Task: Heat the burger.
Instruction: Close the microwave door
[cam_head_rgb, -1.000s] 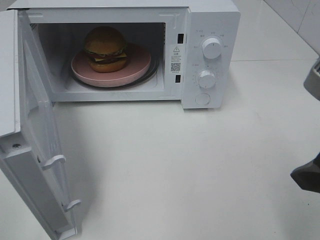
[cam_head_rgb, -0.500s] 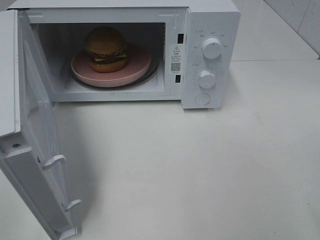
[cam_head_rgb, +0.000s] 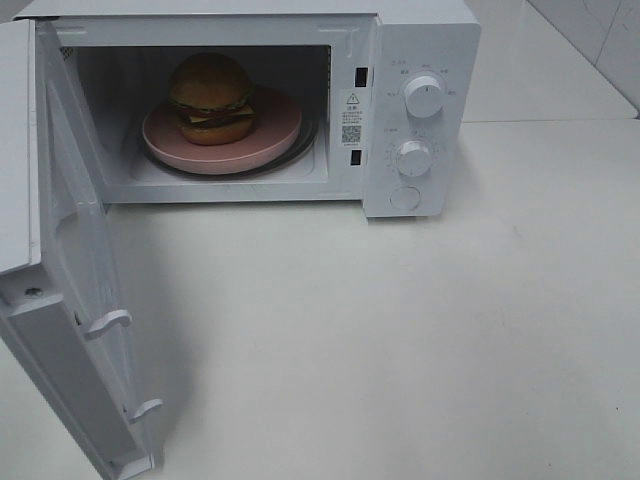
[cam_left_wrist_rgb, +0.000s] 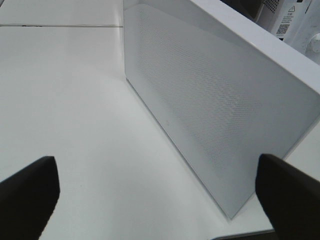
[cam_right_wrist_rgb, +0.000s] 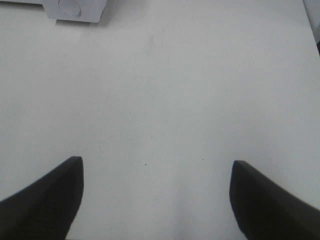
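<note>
We find the burger (cam_head_rgb: 210, 97) on its pink plate (cam_head_rgb: 275, 135) inside the microwave (cam_head_rgb: 420, 40), set toward the back of the plate, with the door (cam_head_rgb: 70, 290) swung wide open. Both pairs of fingers are spread wide and hold nothing: the left fingers (cam_left_wrist_rgb: 30, 192) hang just beside the door's dotted panel, and the right fingers (cam_right_wrist_rgb: 45, 200) hang over the bare surface (cam_head_rgb: 400, 350), well apart from the burger. We judge the burger light, soft and top-heavy. A pinch would dent the glossy bun, and the stacked layers would likely slide on one another. So we would not grip the burger itself. If it must shift, we would take the plate by its rim, which looks stiff but smooth and probably slippery, and keep it level. As things lie, we think the burger needs no handling at all. The contact that matters is a gentle push on the door near its free edge, slow enough that the closing jolt does not topple the stack, and then the knobs (cam_head_rgb: 424, 97).
</note>
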